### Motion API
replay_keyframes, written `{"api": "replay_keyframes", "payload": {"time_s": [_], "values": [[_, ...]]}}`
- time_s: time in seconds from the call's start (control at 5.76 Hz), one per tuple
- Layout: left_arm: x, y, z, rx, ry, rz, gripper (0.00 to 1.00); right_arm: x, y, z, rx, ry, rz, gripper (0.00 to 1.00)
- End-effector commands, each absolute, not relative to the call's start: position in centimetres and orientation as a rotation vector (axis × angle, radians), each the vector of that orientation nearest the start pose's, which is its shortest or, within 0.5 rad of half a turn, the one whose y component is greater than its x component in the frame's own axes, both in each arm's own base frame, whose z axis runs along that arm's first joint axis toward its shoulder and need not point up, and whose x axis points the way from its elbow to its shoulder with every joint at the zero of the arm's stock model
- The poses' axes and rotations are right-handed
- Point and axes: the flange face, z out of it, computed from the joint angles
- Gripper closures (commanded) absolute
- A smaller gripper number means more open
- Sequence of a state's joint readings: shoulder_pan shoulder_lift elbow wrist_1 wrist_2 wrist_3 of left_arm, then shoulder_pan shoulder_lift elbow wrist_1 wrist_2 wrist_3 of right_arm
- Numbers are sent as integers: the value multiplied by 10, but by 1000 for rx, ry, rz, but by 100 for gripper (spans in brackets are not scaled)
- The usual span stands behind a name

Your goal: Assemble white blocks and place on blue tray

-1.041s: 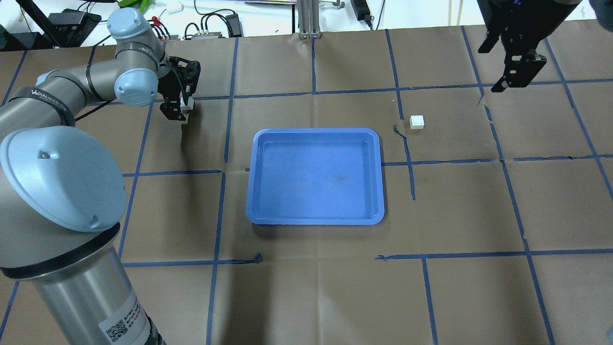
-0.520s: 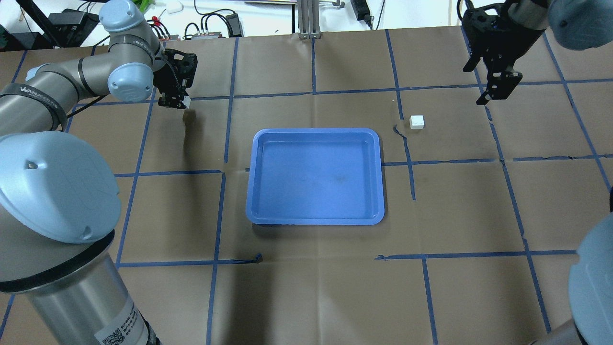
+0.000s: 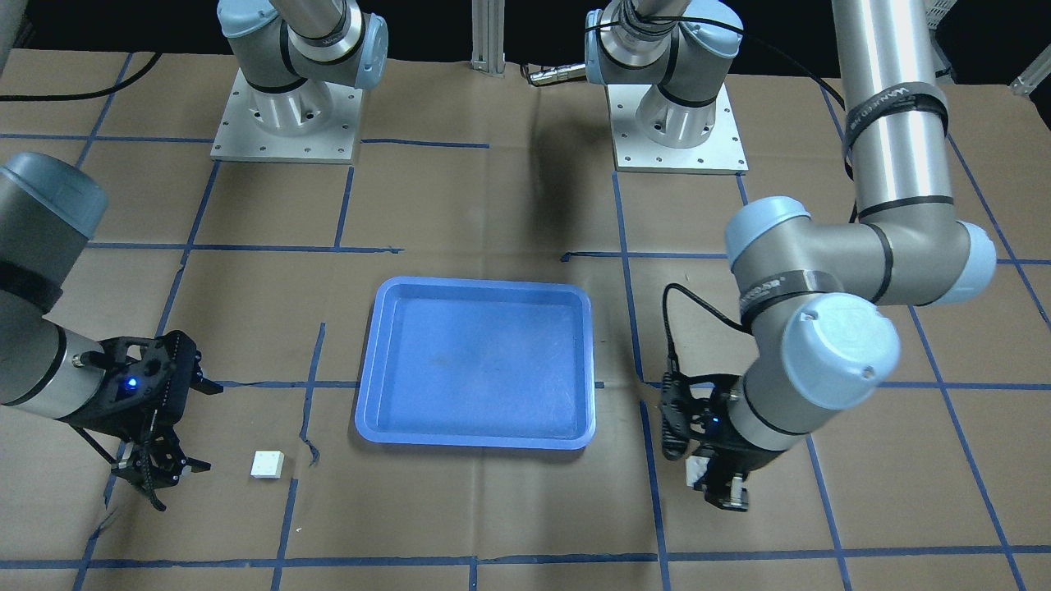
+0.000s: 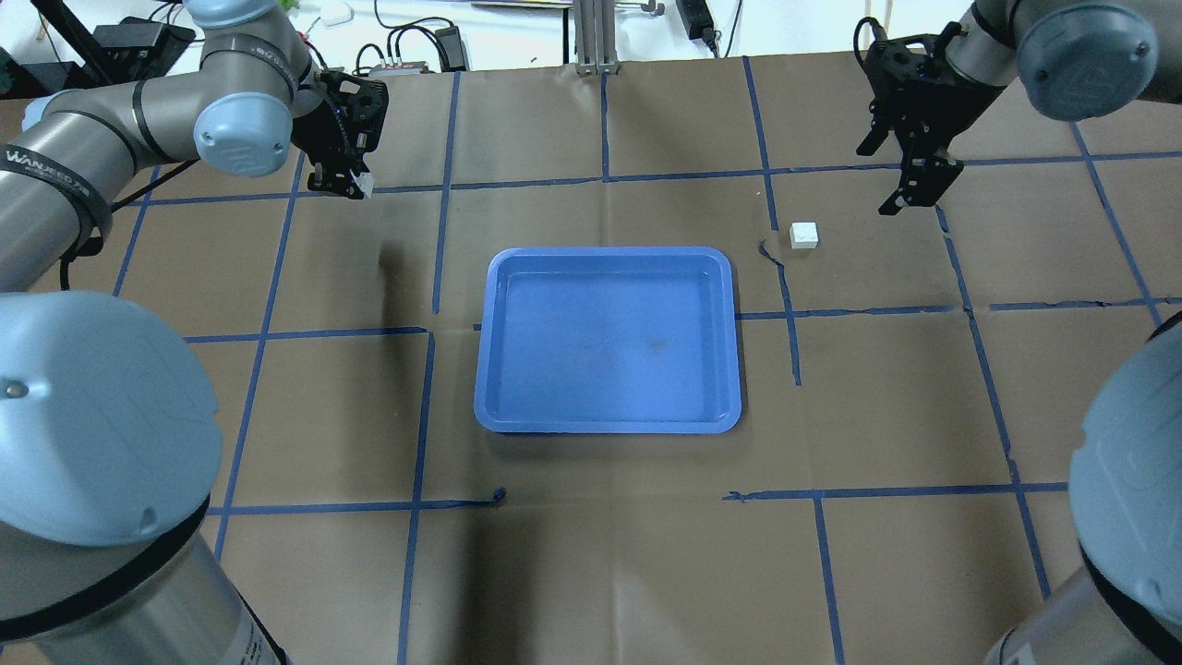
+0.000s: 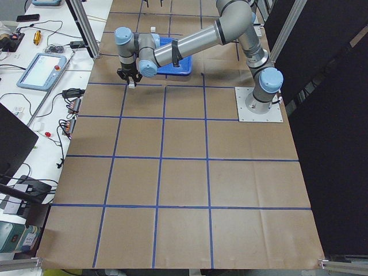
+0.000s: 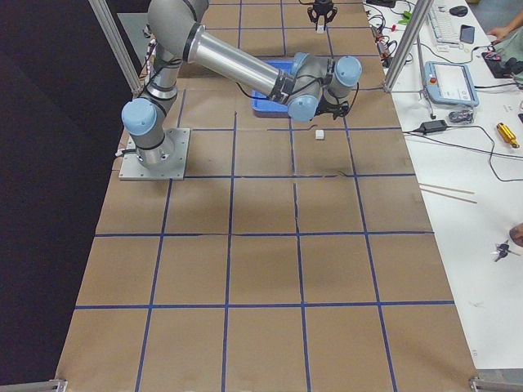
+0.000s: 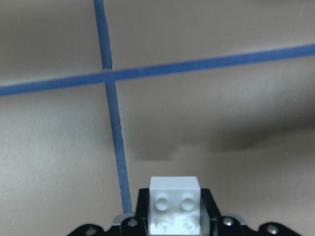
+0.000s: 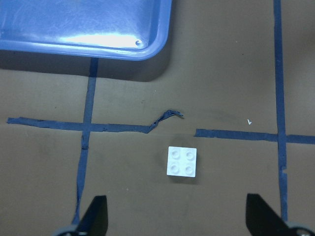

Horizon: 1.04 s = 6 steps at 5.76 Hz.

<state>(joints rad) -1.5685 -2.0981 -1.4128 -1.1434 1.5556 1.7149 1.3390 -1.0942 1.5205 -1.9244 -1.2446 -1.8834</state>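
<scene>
1. Jaws on the left arm were clamped on one white block [image 7: 174, 204], its studs facing my wrist camera, held clear above the desk [image 4: 591, 554].
2. Right jaws stood wide apart, gripping nothing, above the desk.
3. I saw the other white block [image 8: 182, 161] lying studs-up on the desk, roughly centred between the right fingertips [image 8: 96, 214] but ahead of them, untouched.
4. That block lay outside the blue tray [image 4: 608, 425], near one corner; the tray sat mid-desk, well apart from the left jaws.
</scene>
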Motion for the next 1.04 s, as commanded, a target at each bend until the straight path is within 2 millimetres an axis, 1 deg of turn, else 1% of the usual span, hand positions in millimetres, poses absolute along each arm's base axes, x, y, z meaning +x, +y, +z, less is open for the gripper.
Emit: {"api": "replay_keyframes", "payload": {"time_s": [0.0, 0.17, 0.35, 0.52, 0.69, 0.87], "values": [[-214, -626, 312, -2407, -1993, 93, 96, 19, -664, 231, -2117, 1969, -483, 0], [-234, -596, 305, -2381, -1979, 65, 96, 18, -669, 206, -2115, 1967, -476, 0], [-271, -565, 288, -2292, -2049, 5, 97, 18, -670, 192, -2105, 1962, -465, 0], [-311, -541, 278, -2254, -2086, -8, 97, 18, -668, 188, -2094, 1962, -456, 0], [-331, -535, 254, -2106, -2193, -5, 97, 20, -660, 177, -2073, 1953, -435, 0], [-359, -523, 230, -2093, -2198, -37, 96, 21, -656, 172, -2063, 1951, -427, 0]]}}
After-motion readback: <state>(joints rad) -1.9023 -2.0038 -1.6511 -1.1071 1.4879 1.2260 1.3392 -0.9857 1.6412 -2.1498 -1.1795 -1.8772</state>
